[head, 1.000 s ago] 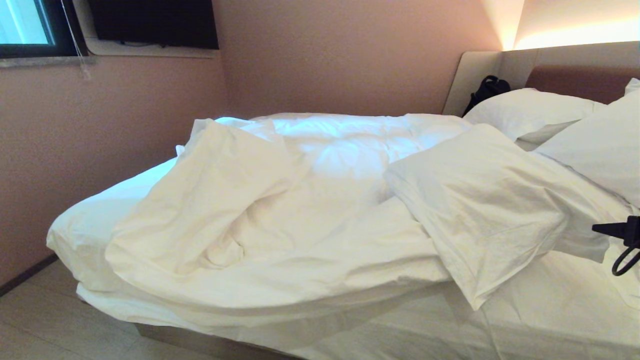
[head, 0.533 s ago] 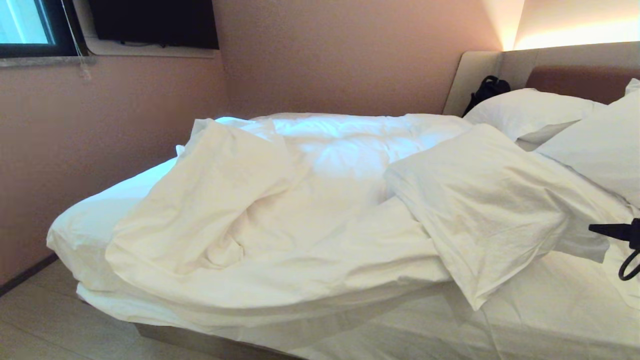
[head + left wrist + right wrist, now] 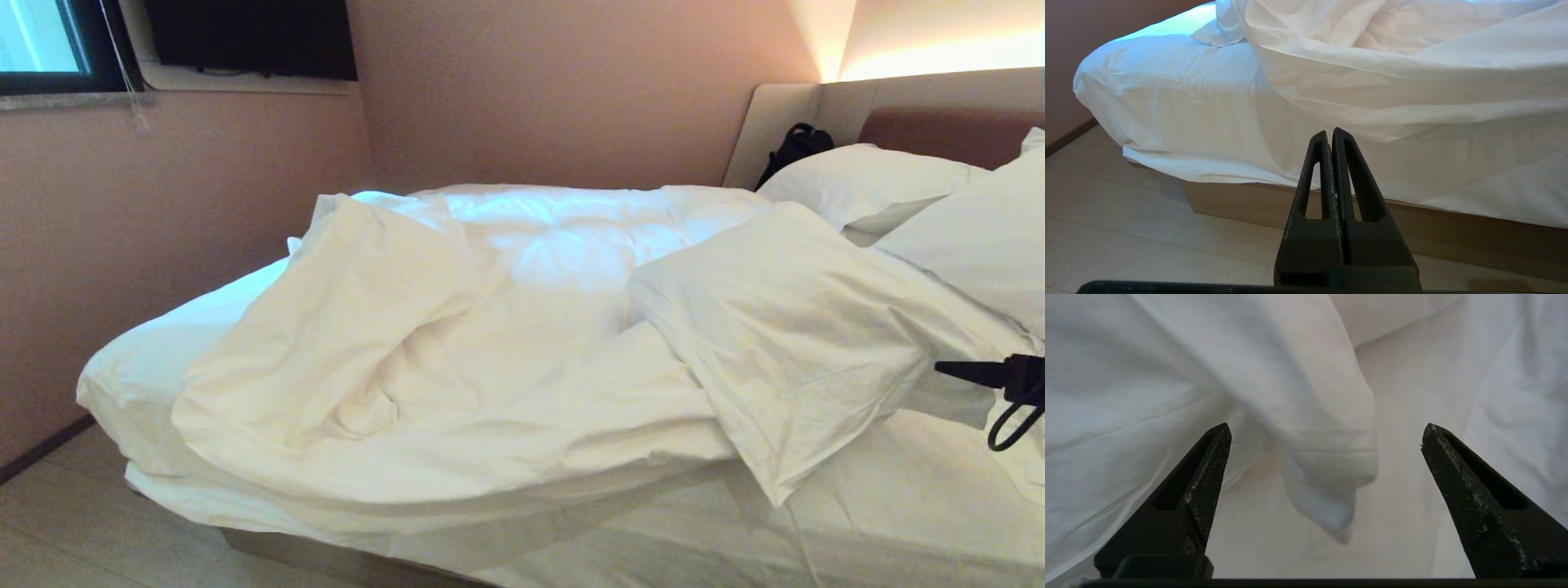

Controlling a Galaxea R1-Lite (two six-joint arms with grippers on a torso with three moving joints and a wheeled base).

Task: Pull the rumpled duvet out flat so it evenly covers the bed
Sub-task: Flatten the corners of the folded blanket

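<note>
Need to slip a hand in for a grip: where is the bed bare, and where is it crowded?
Bare sheet shows along the near edge of the low white-sheeted bed, below the folded corner of the puffy white wrinkled duvet, and at the foot end beside the pink wall. The middle and the white pillows by the headboard are crowded.

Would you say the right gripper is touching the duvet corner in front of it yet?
Apart. In the right wrist view the right gripper stands wide open with the duvet corner lying between and beyond its tips, neither tip on the cloth.
</note>
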